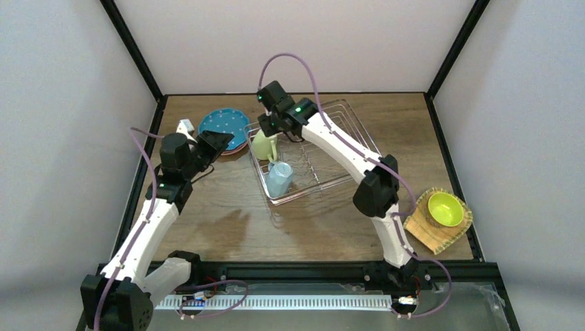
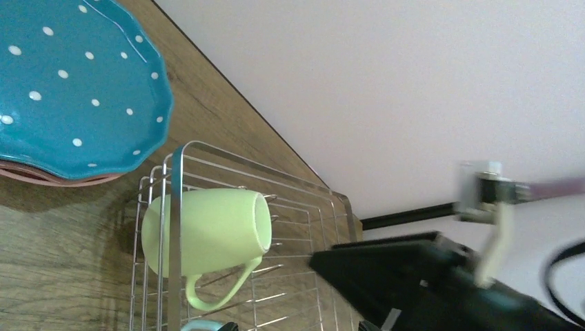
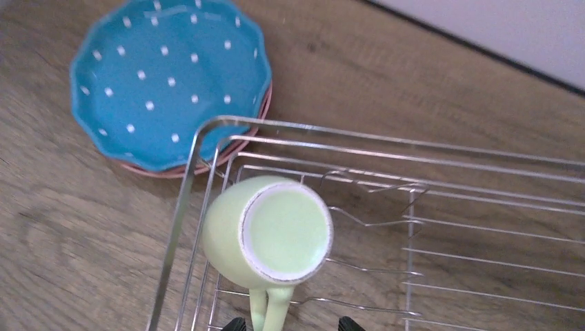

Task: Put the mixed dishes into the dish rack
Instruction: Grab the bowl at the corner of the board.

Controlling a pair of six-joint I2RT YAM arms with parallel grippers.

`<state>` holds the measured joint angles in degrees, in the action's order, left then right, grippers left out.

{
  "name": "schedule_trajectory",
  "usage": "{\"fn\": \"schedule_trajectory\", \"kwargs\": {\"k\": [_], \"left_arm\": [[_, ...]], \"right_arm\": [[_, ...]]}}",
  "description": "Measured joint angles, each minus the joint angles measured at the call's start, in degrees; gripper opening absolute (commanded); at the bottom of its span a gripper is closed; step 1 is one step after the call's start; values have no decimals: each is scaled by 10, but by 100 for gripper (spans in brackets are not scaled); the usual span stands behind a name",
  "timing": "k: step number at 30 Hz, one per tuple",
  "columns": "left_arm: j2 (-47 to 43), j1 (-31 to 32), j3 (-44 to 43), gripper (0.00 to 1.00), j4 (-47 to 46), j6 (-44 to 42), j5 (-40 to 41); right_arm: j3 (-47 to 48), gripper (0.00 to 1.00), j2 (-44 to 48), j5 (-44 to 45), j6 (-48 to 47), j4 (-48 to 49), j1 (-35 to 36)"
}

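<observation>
Plates on your left: the left pincer (image 1: 215,140) hangs spread beside the blue dotted plate (image 1: 224,126), which is stacked on a pink plate (image 3: 186,169) on the bench (image 1: 227,227), likely lined up for a rim grab. In the dish rack (image 1: 345,110), the pale green mug (image 1: 263,145) lies tipped against the corner wires. The right pincer (image 3: 288,323) is spread either side of its handle, not gripping. The lime bowl (image 1: 445,209) sits far right.
</observation>
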<state>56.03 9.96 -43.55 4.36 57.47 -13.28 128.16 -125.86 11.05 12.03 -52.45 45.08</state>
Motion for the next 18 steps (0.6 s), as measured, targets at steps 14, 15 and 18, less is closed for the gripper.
{"fn": "schedule_trajectory", "kwargs": {"k": [14, 15, 18], "left_arm": [[82, 0, -29, 100, 79, 81, 88], [95, 0, -34, 100, 90, 86, 94], [129, -3, -46, 100, 116, 105, 107]], "right_arm": [[-117, 78, 166, 29, 54, 24, -27], [-140, 78, 178, 29, 63, 30, -35], [-214, 79, 213, 30, 90, 46, -68]]}}
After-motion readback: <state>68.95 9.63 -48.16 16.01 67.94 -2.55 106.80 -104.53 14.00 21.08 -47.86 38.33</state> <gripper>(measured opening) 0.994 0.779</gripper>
